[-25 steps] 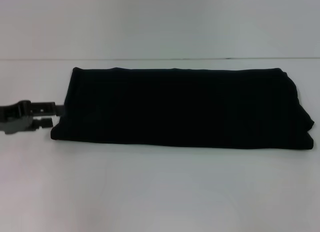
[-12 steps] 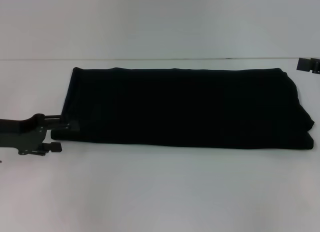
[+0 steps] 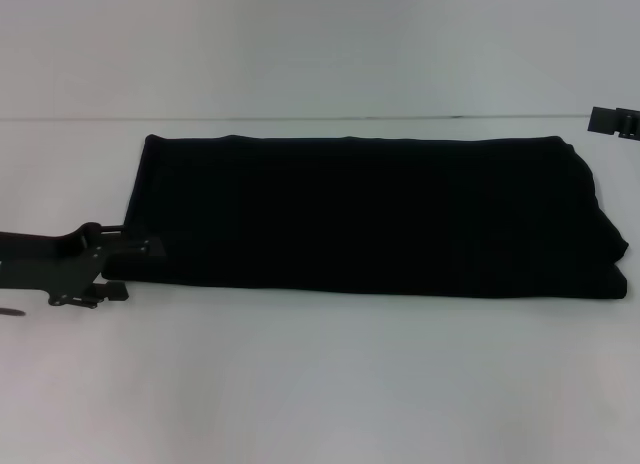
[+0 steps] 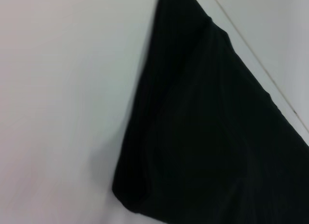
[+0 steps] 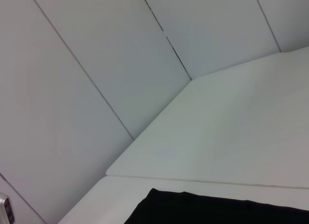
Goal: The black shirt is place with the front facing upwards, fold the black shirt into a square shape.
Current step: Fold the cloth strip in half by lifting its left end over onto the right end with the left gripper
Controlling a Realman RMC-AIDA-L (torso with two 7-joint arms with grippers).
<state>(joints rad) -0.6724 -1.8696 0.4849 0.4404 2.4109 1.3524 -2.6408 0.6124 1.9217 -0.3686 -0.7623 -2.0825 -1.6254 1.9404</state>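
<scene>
Head view: left gripper (image 3: pixel 118 272) jaws apart at the floppy black shirt (image 3: pixel 370 216) corner, right there to pinch.

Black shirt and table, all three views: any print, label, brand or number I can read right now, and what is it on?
None.
Black shirt: folded into a long band, only plain black cloth showing; no lettering or neck label visible.
Table: bare white, no markings.
Left end effector, at the shirt's near left corner: no readable marking.
Right end effector: nothing legible.
</scene>
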